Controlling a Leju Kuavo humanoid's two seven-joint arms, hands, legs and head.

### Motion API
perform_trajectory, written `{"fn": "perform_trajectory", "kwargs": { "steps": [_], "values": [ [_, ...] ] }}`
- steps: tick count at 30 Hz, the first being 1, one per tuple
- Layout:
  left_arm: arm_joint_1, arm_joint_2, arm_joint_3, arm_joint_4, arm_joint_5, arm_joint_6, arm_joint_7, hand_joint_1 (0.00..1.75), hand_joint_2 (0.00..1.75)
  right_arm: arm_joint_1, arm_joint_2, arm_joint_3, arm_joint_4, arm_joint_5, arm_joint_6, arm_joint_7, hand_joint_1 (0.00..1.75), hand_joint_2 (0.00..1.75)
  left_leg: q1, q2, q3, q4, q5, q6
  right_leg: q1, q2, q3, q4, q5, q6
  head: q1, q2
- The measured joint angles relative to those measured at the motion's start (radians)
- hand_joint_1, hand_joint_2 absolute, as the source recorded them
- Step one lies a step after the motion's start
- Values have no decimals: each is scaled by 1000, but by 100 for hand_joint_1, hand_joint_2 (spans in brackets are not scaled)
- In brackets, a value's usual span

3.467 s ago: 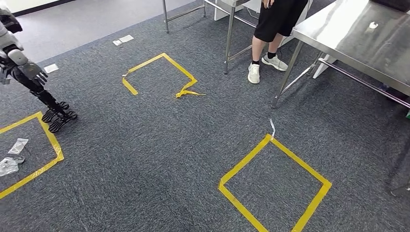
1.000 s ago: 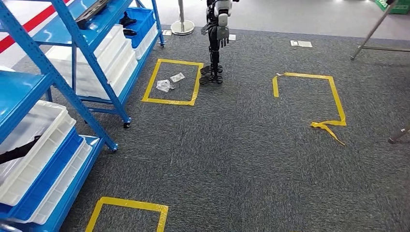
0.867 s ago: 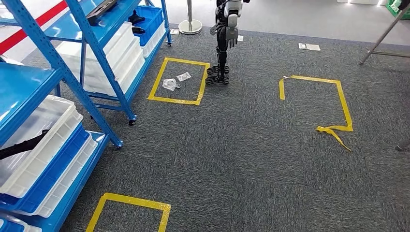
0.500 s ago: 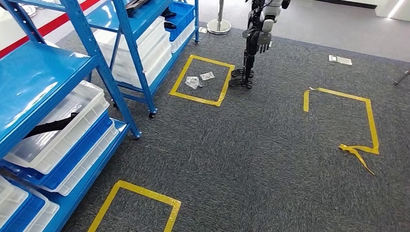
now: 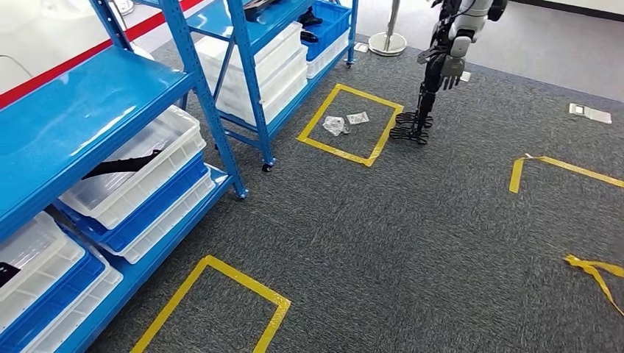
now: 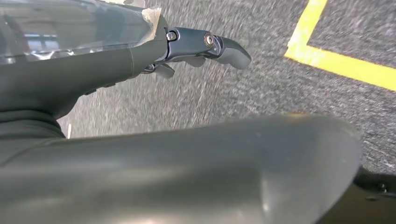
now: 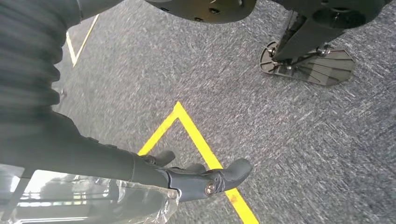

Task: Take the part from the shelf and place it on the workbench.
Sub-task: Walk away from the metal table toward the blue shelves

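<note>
step: approach, facing shelf [image 5: 188, 70] | part [image 5: 121, 163]: dark piece in white bin [image 5: 140, 184], bottom tier, untouched | left hand [image 6: 205, 44], right hand [image 7: 201, 179]: fingers extended, holding nothing | next: step closer, reach into bin

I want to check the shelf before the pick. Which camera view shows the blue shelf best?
The head view: the blue shelf stands on the left, with white bins on its levels. Both wrist views look past a hand at grey carpet and yellow tape instead.
</note>
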Motion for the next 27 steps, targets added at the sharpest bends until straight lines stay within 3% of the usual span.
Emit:
{"fn": "perform_trajectory", "kwargs": {
  "steps": [1, 3, 5, 7, 9, 10, 12, 14, 15, 17, 18, 19, 21, 23, 25, 27],
  "values": [
    [1, 0, -1, 0, 0, 0, -3, 0, 0, -1, 0, 0, 0, -1, -1, -1, 0, 175, 0, 7, 26, -44, 26, 3, 1, -12, 2, 0, -1, -1, 0, 0],
    [0, -1, -3, 0, -1, 0, -7, 0, 0, -2, 0, 0, 0, -3, -4, -4, 0, 175, -5, 47, 102, -178, 79, 13, 7, -31, 6, 1, -5, 2, 0, 0],
    [-5, -1, -5, 0, -2, -1, -8, 0, 0, -2, 0, 0, 0, -6, -7, -8, 0, 175, -14, 74, 141, -254, 95, 23, 15, -50, 10, 2, -10, 9, 3, 0],
    [-6, -1, -6, 0, -2, -2, -10, 0, 0, -3, 0, 0, 0, -9, -14, -13, 0, 175, -18, 56, 140, -263, 96, 32, 17, -70, 14, -1, -13, 18, 6, 0],
    [-4, -1, -7, 0, -3, -3, -13, 0, 0, -4, -2, 0, -1, -10, -22, -17, 0, 175, -14, 34, 142, -272, 104, 44, 15, -47, 10, 15, -26, 27, 8, 0],
    [-5, -2, -7, 0, -4, -3, -14, 0, 0, -3, -2, 0, -1, -10, -24, -18, 0, 175, -11, 23, 144, -277, 108, 51, 12, -19, -4, 47, -44, 28, 9, 0],
    [-7, -4, -8, 0, -6, -6, -14, 0, 0, 1, -4, 0, 0, -10, -26, -18, 0, 175, -7, 1, 142, -279, 112, 58, 7, 30, -62, 165, -97, 25, 12, 0],
    [-7, -7, -8, 0, -7, -8, -15, 0, 0, 4, -6, 0, 0, -10, -26, -18, 0, 175, -7, -27, 140, -278, 113, 59, 4, 41, -114, 268, -127, 29, 13, 0],
    [-6, -8, -8, 0, -8, -9, -15, 0, 0, 6, -7, 0, 0, -10, -26, -18, 0, 175, -5, -42, 140, -277, 114, 58, 2, 43, -117, 270, -119, 37, 13, 0],
    [-5, -8, -8, 0, -10, -10, -15, 0, 0, 8, -9, 0, 0, -12, -26, -19, 0, 175, -2, -71, 141, -276, 115, 52, -6, 60, -72, 162, -64, 60, 14, 0],
    [-5, -8, -8, 0, -12, -11, -15, 0, 0, 8, -9, 0, 0, -14, -25, -19, 0, 131, -2, -84, 140, -273, 115, 46, -12, 83, -43, 93, -36, 68, 15, 0],
    [-5, -8, -8, 0, -14, -11, -15, 0, 0, 8, -9, 0, 0, -15, -25, -21, 0, 87, -3, -95, 138, -271, 115, 40, -15, 99, -22, 42, -16, 68, 16, 0],
    [-5, -7, -8, 0, -20, -12, -16, 0, 0, 7, -9, -1, 0, -18, -25, -28, 0, 0, -6, -110, 134, -272, 117, 27, -13, 114, -10, 7, -5, 53, 15, 0],
    [-3, -7, -8, 0, -25, -12, -17, 0, 0, 6, -7, -2, 0, -23, -25, -37, 0, 0, -3, -109, 130, -272, 118, 17, -14, 96, -6, 5, 1, 32, 13, 0],
    [-1, -6, -8, 0, -30, -11, -19, 0, 0, 8, -7, -4, 0, -27, -26, -42, 0, 0, -2, -66, 114, -237, 93, 10, -17, 83, -3, 3, 6, 17, 8, 0],
    [-2, -6, -8, 0, -32, -11, -20, 0, 0, 9, -8, -5, 0, -29, -26, -44, 0, 0, -3, -25, 96, -195, 62, 7, -15, 77, -3, 3, 6, 9, 3, 0]
  ]
}}
